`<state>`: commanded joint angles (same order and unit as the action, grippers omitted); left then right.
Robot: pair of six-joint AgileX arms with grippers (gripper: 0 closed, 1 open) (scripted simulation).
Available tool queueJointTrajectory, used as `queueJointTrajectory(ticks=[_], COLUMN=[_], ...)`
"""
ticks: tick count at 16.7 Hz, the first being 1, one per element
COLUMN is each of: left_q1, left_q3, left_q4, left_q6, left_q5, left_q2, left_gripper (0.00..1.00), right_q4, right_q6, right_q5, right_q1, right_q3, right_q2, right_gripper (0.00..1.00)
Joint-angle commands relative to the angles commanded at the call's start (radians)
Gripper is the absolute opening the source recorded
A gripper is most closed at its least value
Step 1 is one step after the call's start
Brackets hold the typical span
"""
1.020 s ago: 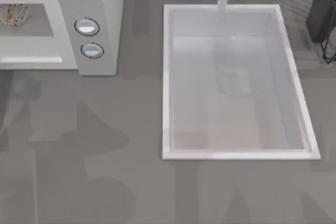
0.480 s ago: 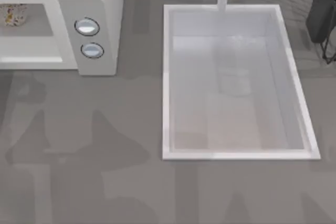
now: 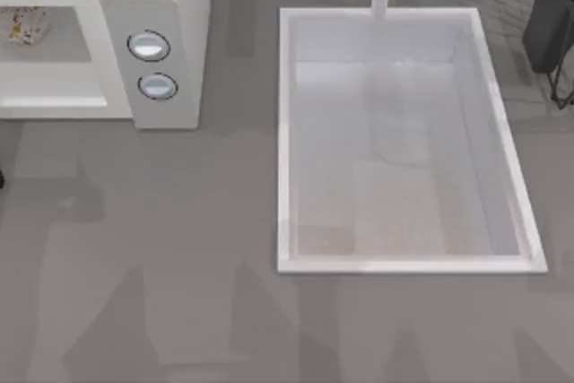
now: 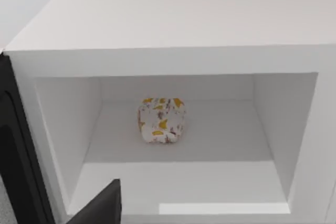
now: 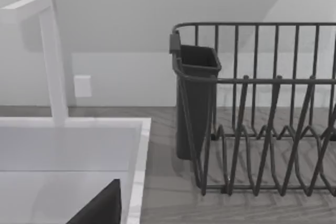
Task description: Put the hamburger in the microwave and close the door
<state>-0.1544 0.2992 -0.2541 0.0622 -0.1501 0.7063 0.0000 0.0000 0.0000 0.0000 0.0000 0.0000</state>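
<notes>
Inside the microwave [image 4: 173,40] the hamburger [image 4: 161,120] sits already; closing the door [image 4: 16,156] comes next. Can't tell either claw's state, honestly.

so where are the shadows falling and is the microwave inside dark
Top view: broad soft dark shadows lie across the grey table below the white boxy microwave. Left wrist view: its cavity is evenly lit, the speckled whitish hamburger plain to see.

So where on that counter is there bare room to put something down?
The grey counter lies bare in front of the microwave and the sink, plus a strip between them. It is crowded at the far right corner, where the dish rack stands.
</notes>
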Motion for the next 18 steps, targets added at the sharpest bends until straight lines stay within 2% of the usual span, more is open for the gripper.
queueJointTrajectory(ticks=[5,9,17,18], left_q1=[0.085,0.136,0.154,0.154], left_q3=[-0.164,-0.263,-0.299,-0.299], left_q4=[0.139,0.224,0.254,0.254], left_q6=[-0.034,-0.055,-0.062,-0.062], left_q5=[0.083,0.133,0.15,0.15], left_q2=[-0.402,-0.632,-0.706,-0.706], left_gripper=[1.0,1.0,1.0,0.92], right_q4=[0.0,0.0,0.0,0.0], right_q6=[0.0,0.0,0.0,0.0], right_q5=[0.0,0.0,0.0,0.0], right_q1=[0.0,0.0,0.0,0.0], right_q3=[0.0,0.0,0.0,0.0], right_q2=[0.0,0.0,0.0,0.0], right_gripper=[1.0,1.0,1.0,1.0])
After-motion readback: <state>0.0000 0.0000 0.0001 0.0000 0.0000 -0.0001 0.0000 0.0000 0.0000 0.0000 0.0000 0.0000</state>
